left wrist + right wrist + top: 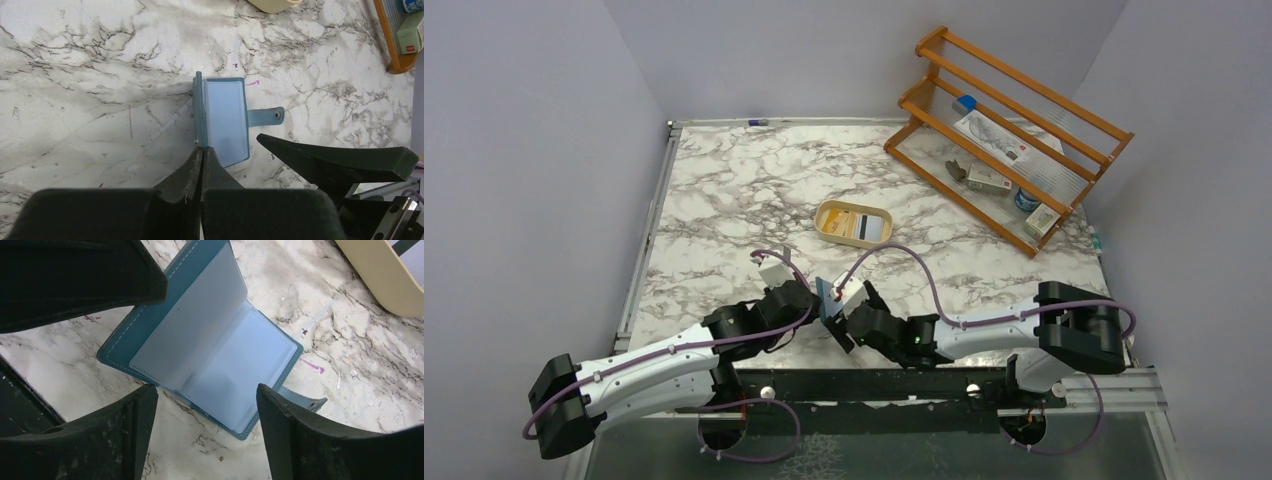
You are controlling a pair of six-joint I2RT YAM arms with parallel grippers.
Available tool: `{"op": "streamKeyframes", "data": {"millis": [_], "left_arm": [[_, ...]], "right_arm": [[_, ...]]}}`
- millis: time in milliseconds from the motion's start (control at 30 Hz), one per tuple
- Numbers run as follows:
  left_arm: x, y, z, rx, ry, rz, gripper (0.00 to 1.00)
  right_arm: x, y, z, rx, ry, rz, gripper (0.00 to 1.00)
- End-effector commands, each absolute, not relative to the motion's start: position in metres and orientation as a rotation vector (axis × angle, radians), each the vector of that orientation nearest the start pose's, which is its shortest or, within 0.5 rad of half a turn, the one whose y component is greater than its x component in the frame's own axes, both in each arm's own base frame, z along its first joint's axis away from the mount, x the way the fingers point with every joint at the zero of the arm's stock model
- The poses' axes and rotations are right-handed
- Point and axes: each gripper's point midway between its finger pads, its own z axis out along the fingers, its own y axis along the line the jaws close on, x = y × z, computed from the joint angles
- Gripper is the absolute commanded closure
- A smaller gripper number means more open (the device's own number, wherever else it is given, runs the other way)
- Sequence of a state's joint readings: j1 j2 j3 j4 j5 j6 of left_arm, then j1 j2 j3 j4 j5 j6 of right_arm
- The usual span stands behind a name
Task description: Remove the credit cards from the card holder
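While the top view shows both arms meeting low at centre on the card holder [828, 297], credit cards [861, 226] lie in the tan dish [826, 212] above it. Left wrist: the left gripper [202, 150] pinches the raised cover, the holder stretching up-frame from its tips. Only the right wrist shows the right gripper [205, 390] spread, straddling pockets that look empty

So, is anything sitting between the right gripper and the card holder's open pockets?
Nothing visible does. The right gripper hangs open directly over the card holder, whose pockets face it. The left gripper pinches one cover at its edge, off to the side of the pockets.
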State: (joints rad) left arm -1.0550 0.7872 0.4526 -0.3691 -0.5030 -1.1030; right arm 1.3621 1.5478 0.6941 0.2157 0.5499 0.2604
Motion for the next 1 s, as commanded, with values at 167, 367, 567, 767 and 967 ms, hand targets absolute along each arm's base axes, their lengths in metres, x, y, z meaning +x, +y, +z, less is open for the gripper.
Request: {"op": "streamKeyframes", "data": {"millis": [167, 367, 567, 767, 967], "left_arm": [[0.175, -0.194, 0.104, -0.387, 2.221, -0.619, 1.00], [0.175, -0.194, 0.105, -0.386, 2.220, -0.622, 1.00], [0.175, -0.194, 0.104, -0.386, 2.222, -0.620, 1.00], [0.175, -0.194, 0.104, -0.387, 2.222, -0.622, 1.00], [0.174, -0.193, 0.104, -0.389, 2.220, -0.625, 1.00]], "right_arm": [[0.155, 0.363, 0.075, -0.930, 1.891, 0.433, 0.22], [0.161, 0.367, 0.073, -0.899, 1.891, 0.408, 0.22], [0.171, 0.364, 0.075, -0.851, 1.876, 0.354, 0.22], [0.178, 0.360, 0.081, -0.818, 1.854, 0.328, 0.22], [0.188, 0.356, 0.083, -0.762, 1.853, 0.274, 0.22]]}}
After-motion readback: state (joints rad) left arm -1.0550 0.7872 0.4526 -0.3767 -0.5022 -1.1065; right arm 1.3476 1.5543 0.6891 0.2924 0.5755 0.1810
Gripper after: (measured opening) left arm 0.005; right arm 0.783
